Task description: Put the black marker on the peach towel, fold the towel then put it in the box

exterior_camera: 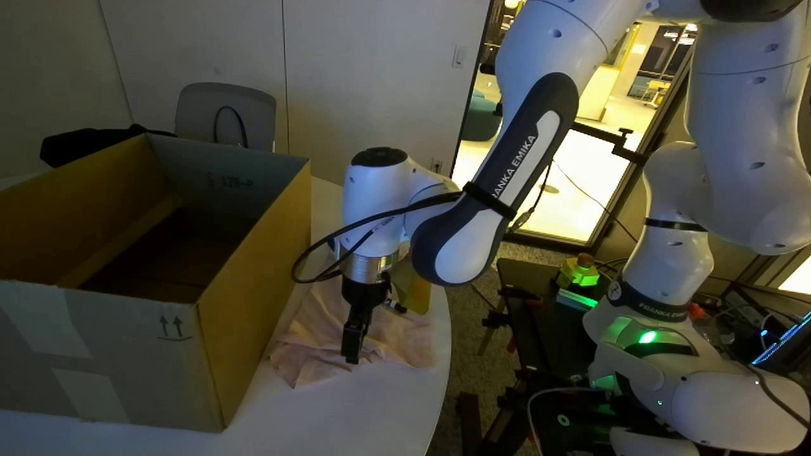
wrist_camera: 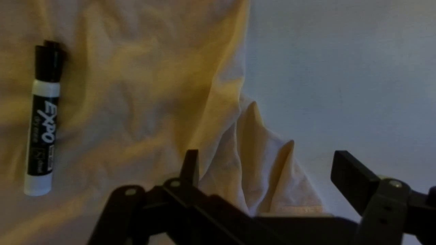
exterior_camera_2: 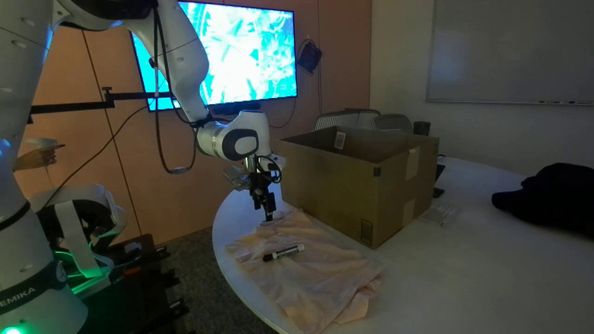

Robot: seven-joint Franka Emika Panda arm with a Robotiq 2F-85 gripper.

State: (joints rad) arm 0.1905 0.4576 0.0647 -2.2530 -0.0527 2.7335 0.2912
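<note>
Gripper [wrist_camera: 265, 164], black two-fingered, wide astride edge of rumpled peach cloth towel [wrist_camera: 136, 98]; we should fold slowly, lest slim black-and-white marker [wrist_camera: 43, 119] roll.

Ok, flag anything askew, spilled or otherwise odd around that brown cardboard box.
Only the pale peach cloth towel on the white table stands out: rumpled, not flat, with an edge bunched into pleats near the open black gripper. Nothing looks spilled; the brown cardboard box stands upright.
</note>
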